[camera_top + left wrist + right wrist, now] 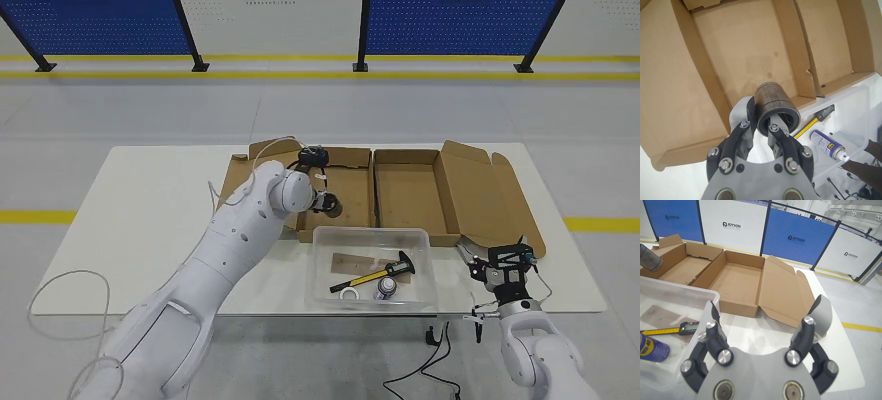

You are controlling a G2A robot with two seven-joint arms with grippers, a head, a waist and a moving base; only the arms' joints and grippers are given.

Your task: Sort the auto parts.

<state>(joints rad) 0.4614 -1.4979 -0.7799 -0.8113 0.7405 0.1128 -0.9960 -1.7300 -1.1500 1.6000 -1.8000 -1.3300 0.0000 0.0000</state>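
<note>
We see the left tool (763, 117) clamped on the sleeve (775, 106), one finger in its bore. The sleeve's long axis follows the fingers, tilted down toward the cardboard box (742, 47) behind the bin (370, 230). The right tool (767, 306), fingers apart, hangs beside the bin.

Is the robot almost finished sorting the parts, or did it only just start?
It looks barely started. Done: nothing obvious, since the left box and right box show bare floors. In hand: the left tool grips a metal cylinder over the left box; the right tool is open beside the bin. Left: a caliper, a spray can and a white ring lie in the bin.
</note>
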